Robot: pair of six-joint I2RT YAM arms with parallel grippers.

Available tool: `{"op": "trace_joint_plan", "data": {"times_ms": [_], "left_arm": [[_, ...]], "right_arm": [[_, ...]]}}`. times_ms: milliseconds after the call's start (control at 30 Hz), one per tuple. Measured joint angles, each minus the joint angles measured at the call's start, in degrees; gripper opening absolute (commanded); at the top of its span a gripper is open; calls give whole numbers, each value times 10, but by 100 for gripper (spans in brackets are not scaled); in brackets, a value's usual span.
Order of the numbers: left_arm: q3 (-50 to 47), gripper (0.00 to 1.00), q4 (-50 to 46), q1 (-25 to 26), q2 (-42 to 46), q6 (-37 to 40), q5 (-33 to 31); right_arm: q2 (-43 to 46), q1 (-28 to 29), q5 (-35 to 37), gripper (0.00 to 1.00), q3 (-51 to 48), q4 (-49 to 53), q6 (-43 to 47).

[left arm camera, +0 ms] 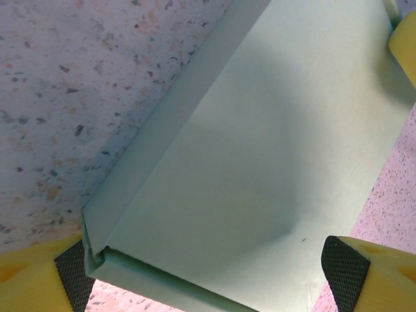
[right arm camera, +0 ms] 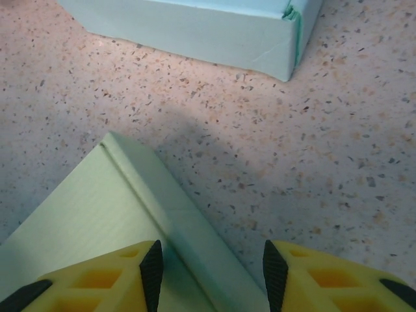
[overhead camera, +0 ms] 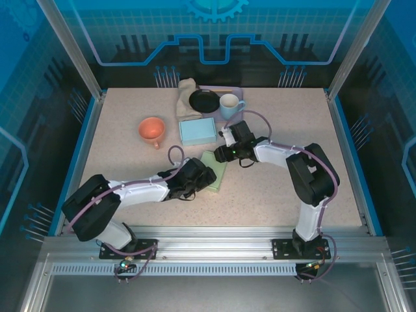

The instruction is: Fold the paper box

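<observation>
- Pale green card is the work piece. In the top view the paper box [overhead camera: 216, 170] lies flat at mid-table, just near of a finished blue box [overhead camera: 198, 131]. The left gripper [overhead camera: 197, 180] is over its near end and the right gripper [overhead camera: 229, 153] over its far end.
- Left wrist: the jaws are spread wide across the sheet. One pad [left arm camera: 73, 279] touches the corner where the long flap [left arm camera: 149, 136] meets the end fold. The other pad stands off the opposite edge, so nothing is clamped.
- Right wrist: the jaws are parted astride a raised edge strip [right arm camera: 188, 227] and do not pinch it. I cannot tell whether this is the same flap.
- Assessment: the step in hand looks like standing a side wall up.
- I would hold the left pad against the corner as an anchor.
- I would close the right jaws squarely on the strip, close to its crease.
- I would then turn the strip about that crease rather than pull.
- Risk: a drag could slide the sheet into the blue box or buckle the panel.
</observation>
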State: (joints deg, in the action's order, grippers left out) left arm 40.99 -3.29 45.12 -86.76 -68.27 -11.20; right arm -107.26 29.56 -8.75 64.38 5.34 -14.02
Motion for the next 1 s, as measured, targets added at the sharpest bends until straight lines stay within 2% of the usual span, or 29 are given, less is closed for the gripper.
{"op": "trace_joint_plan", "data": {"times_ms": [200,400,733,1000], "left_arm": [[52,86,-37,-23,-35,12,-4],[128,85,-44,-48,-123,38,-1],[335,82,-50,-48,-287,113,50],[495,82,-90,-43,-388,184,52]], "right_arm": [[20,-17,-9,45,-48,-46,-40],[73,-47,-7,43,-123,-70,-102],[141,-130,58,42,-202,-96,-173],[148,-169,99,42,-205,-93,-186]]}}
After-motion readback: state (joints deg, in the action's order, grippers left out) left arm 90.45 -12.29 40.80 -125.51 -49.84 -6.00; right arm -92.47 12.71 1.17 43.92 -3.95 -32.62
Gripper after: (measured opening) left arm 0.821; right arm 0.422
